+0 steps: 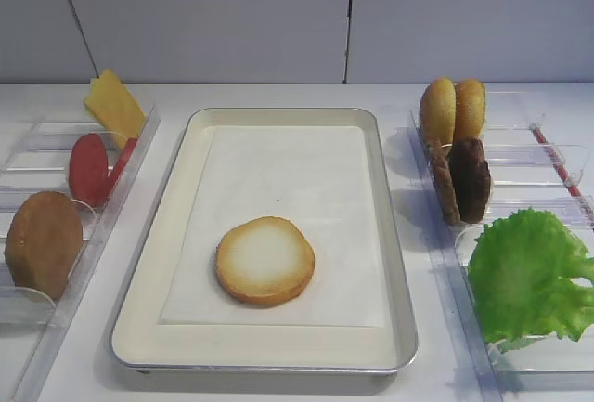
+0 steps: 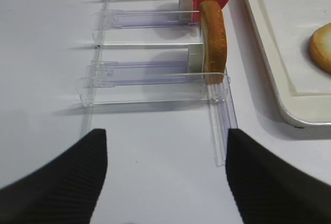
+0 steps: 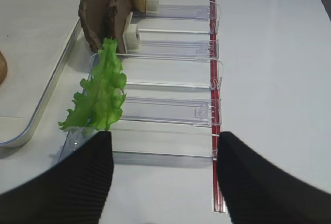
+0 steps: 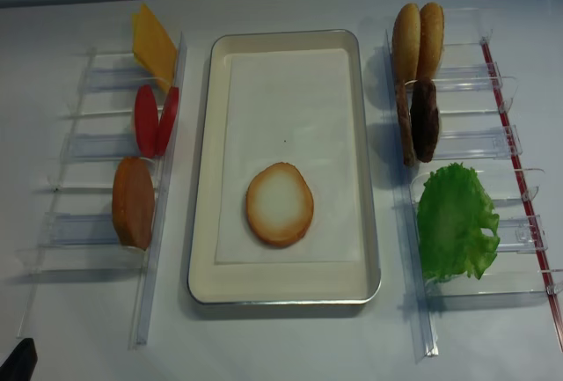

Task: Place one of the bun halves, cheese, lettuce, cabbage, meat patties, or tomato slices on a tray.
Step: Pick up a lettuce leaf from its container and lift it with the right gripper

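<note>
Near the lettuce point(image 3: 98, 97), right fingers point(image 3: 77, 182) spread apart, grasping nothing.

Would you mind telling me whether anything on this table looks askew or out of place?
Only the lettuce stands out: it leans loosely across its clear holder on the right instead of standing upright like the meat patties, its frilly edge hanging over the holder's rail on the tray side. Nothing looks spilled or damaged.

The place looks like a robot lab set up as a mock burger counter: a plain white table point(image 1: 278, 388) against bare grey wall panels point(image 1: 213, 12), clear plastic holders point(image 4: 466, 148) racking ingredients upright beside a metal tray point(image 1: 176, 170).
</note>
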### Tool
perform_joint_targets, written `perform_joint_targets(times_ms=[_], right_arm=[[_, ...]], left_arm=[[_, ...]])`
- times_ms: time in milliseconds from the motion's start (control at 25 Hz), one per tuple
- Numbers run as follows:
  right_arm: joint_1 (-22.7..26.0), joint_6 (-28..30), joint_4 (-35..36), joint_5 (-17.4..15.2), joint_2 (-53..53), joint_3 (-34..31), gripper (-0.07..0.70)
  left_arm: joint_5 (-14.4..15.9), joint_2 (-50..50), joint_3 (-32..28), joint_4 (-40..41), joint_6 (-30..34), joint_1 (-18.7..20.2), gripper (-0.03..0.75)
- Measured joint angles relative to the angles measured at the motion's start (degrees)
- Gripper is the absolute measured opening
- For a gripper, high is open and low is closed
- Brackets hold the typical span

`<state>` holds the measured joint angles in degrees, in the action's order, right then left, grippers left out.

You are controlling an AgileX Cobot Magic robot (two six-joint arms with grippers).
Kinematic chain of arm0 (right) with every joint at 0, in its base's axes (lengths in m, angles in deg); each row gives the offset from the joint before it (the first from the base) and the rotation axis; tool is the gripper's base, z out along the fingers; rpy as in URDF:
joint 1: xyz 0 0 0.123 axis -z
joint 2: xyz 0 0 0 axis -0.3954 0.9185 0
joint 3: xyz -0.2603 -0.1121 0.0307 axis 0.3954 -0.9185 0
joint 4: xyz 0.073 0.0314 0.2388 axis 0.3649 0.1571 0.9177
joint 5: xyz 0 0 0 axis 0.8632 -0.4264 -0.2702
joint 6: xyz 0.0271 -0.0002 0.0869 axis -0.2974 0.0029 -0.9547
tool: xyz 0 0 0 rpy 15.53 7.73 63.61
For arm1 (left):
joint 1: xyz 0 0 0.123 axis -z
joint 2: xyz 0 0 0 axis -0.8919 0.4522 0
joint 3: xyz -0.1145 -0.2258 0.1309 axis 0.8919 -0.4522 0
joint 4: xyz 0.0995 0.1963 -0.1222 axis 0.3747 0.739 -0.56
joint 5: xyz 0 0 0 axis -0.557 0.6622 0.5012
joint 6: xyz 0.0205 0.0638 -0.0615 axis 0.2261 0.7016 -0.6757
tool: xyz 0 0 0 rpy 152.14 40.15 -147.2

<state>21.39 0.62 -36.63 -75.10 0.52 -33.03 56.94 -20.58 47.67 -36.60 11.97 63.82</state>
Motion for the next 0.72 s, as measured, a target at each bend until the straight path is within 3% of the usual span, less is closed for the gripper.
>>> perform_joint_targets(times_ms=[720], right_arm=[[0.0,0.0,0.0,0.0,0.0,0.0,0.449]], left_arm=[[0.0,0.0,0.0,0.0,0.0,0.0,0.472]])
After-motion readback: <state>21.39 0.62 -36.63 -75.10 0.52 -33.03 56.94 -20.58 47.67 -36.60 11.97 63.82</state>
